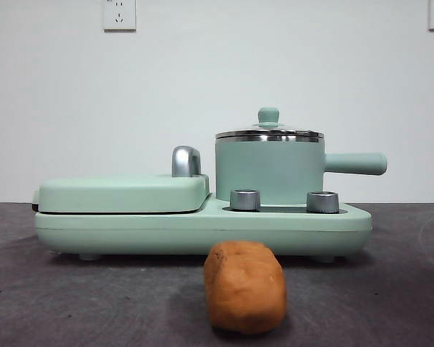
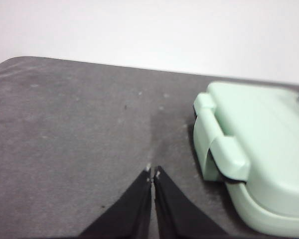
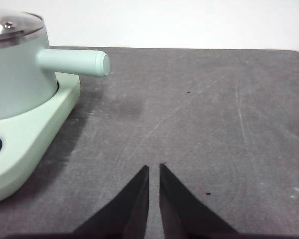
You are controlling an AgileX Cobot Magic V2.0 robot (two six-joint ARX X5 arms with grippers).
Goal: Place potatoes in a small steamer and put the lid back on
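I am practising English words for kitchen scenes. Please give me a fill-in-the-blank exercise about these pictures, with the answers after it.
1. The lid sits on top of the small ____, closing it.
2. The potato lies on the dark ____ in front of the appliance base, not in the pot.
3. The left gripper and the right gripper both hold ____.
4. The steamer's handle points away from the flat ____ plate.

Missing words: steamer; table; nothing; grill

Lid (image 1: 269, 134) closes steamer (image 1: 269, 170); open air above; bare table (image 1: 390, 289) flanks potato (image 1: 244, 286).
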